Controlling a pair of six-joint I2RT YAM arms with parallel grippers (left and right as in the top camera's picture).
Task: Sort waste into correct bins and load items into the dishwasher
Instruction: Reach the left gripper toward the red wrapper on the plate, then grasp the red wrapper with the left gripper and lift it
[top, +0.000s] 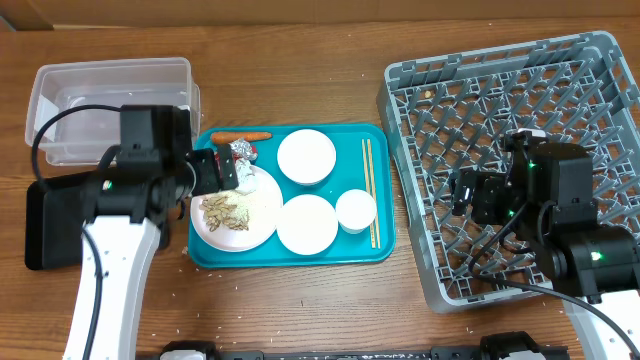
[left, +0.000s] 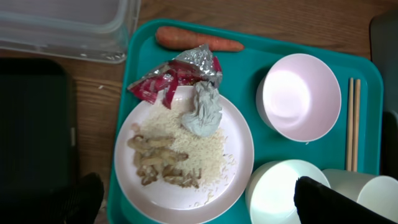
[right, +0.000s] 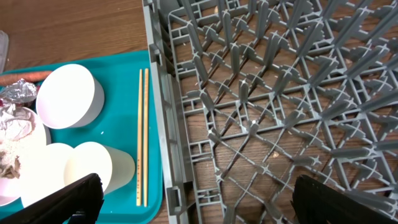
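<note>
**Overhead and wrist views: both pincers spread wide, all the waste sitting on the tray**

The left gripper (top: 225, 171) is hovering over the upper left part of the white plate (top: 266, 196), fingers spread wide and pinching nothing. The plate is resting at the left end of the teal tray (top: 300, 257). It is carrying the beige food scraps (left: 158, 165) and a scatter of rice (left: 200, 148).

The crumpled tissue (left: 202, 113) is sitting on the plate's far side, touching the rice. The red wrapper (left: 165, 84) is draping over the plate's rim onto the tray. Just beyond it, the carrot (left: 199, 40) is lying along the tray's far edge.

Two bowls (top: 306, 157) are standing mouth up to the right of the plate. The small cup (top: 355, 211) is sitting just beside the nearer bowl. The chopsticks (top: 370, 190) are lying side by side along the tray's right edge.

The clear tub (top: 110, 68) and the black tray (top: 55, 225) are waiting on the table (top: 300, 310) to the left of the teal tray.

The right gripper (top: 465, 198) is hanging over the left part of the dish rack (top: 400, 110), its fingers also spread wide and holding nothing.
</note>
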